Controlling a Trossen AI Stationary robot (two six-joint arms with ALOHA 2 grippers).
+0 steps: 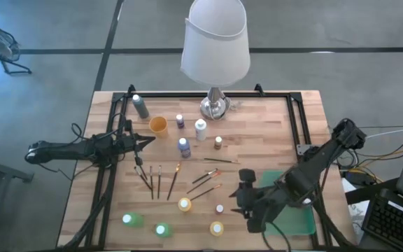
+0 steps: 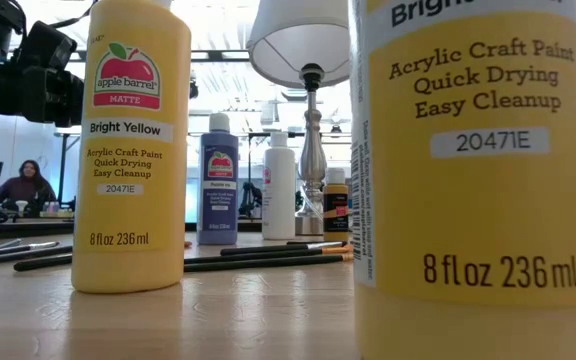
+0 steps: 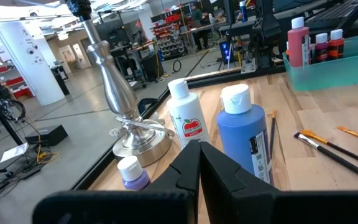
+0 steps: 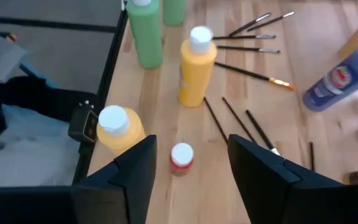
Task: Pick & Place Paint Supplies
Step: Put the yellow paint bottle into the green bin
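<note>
Right gripper (image 1: 242, 199) was seen with fingers spread wide and nothing between them, poised over the wooden slatted table (image 1: 271, 122) just beside the left edge of the flat green rectangular tray (image 1: 296, 218); in its wrist view a small red bottle with a white cap (image 4: 181, 158) stood on the wood below the gap between the fingers, untouched. Left gripper (image 1: 147, 141) was held shut and empty near the table's left side, tips pointed toward a blue bottle with a white cap (image 1: 184, 146). In the left wrist view the tray's far end was seen holding three upright red-toned bottles with white caps (image 3: 316, 43); the rest of the tray interior was hidden by the right arm from above. Remaining supplies were still out on the table: two yellow bottles (image 1: 185, 204), two green bottles (image 1: 131, 220) along the front edge, a white bottle (image 1: 201, 129), a small purple bottle (image 1: 180, 120), a grey bottle (image 1: 140, 106), a small brown bottle (image 1: 218, 142) and an orange round cup (image 1: 158, 125), contents not discernible. Thin dark-handled paintbrushes (image 1: 159, 180) were scattered loose mid-table. A lamp with a white shade (image 1: 215, 49) stood at the rear edge.
</note>
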